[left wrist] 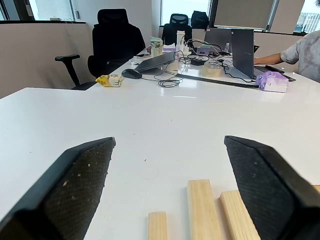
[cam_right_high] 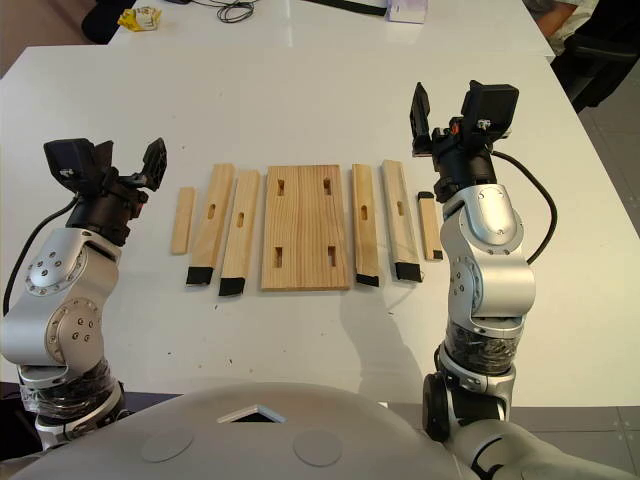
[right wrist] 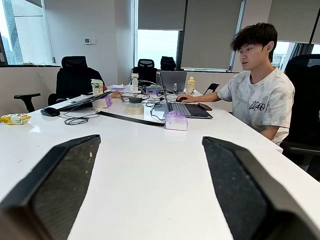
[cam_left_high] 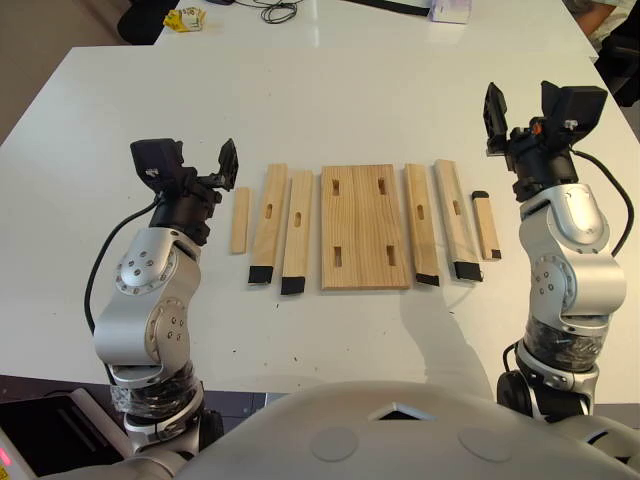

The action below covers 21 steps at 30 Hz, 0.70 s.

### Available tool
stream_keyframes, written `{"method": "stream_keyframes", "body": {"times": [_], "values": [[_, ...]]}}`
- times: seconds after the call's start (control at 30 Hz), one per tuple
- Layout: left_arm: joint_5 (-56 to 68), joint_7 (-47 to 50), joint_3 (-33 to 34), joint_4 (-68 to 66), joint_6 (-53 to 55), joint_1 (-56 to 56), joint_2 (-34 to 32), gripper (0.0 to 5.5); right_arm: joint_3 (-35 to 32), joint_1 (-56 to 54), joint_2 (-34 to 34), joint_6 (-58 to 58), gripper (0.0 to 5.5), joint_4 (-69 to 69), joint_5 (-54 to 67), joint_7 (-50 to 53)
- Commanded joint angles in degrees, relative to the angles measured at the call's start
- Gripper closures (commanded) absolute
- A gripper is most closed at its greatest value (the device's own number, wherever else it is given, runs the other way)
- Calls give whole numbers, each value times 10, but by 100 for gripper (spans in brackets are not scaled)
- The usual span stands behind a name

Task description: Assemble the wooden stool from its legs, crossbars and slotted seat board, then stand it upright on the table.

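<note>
The slotted seat board (cam_left_high: 365, 227) lies flat at the middle of the white table (cam_left_high: 330, 110). Two legs (cam_left_high: 268, 222) (cam_left_high: 297, 231) with black ends lie to its left, and two more (cam_left_high: 421, 224) (cam_left_high: 456, 219) to its right. A short crossbar (cam_left_high: 240, 219) lies at the far left of the row, another (cam_left_high: 486, 226) at the far right. My left gripper (cam_left_high: 190, 163) is held open above the table, left of the left crossbar, with nothing in it. My right gripper (cam_left_high: 532, 110) is open and raised behind the right crossbar, also holding nothing. The left wrist view has the crossbar end (left wrist: 157, 226) between the open fingers (left wrist: 75, 185).
A yellow item (cam_left_high: 186, 17), cables (cam_left_high: 278, 10) and a purple box (cam_left_high: 450, 10) sit at the table's far edge. Laptops (left wrist: 240, 45) and office chairs (left wrist: 116, 37) stand beyond. Bare tabletop lies behind and in front of the row of parts.
</note>
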State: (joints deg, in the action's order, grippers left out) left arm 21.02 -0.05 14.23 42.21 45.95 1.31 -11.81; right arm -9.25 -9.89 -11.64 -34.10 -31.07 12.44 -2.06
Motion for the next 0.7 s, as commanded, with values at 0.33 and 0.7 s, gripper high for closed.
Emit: {"method": "stream_keyframes", "body": {"times": [0.33, 0.7], "values": [[20, -24, 24, -4, 136, 20, -55, 145, -1, 8, 2, -10, 173, -12, -3, 5], [14, -46, 7, -73, 161, 28, -58, 145, 7, 14, 5, -15, 173, -13, -5, 8]]}}
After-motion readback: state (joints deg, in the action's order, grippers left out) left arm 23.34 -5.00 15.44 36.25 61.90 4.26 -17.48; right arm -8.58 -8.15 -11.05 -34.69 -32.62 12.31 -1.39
